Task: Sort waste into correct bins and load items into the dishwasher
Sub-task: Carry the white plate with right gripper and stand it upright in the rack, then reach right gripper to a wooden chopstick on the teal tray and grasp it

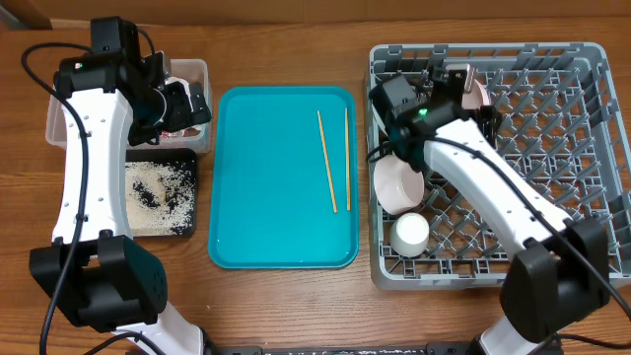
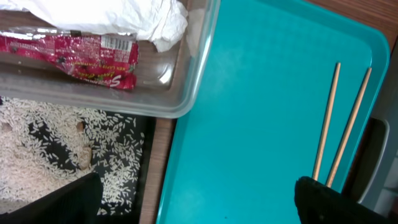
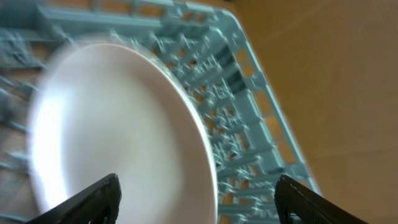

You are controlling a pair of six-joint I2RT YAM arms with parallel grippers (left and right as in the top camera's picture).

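Note:
The clear tub (image 1: 55,126) holds the crumpled white napkin (image 2: 124,15) and the red-and-white wrapper (image 2: 74,59). The black tray (image 1: 189,197) in front of it holds loose rice (image 2: 50,143). Two chopsticks (image 1: 326,161) lie on the teal tray (image 1: 276,197); they also show in the left wrist view (image 2: 326,124). My left gripper (image 1: 185,104) is open and empty above the tub's right end. The grey dish rack (image 1: 552,148) holds a bowl (image 1: 399,182), a cup (image 1: 411,232) and an upright plate (image 3: 112,124). My right gripper (image 3: 199,199) is open, its fingers either side of the plate's rim.
The teal tray (image 2: 261,124) lies between the bins and the rack. Bare wooden table runs along the front edge and behind the rack (image 3: 249,124). The right half of the rack has only upright pegs.

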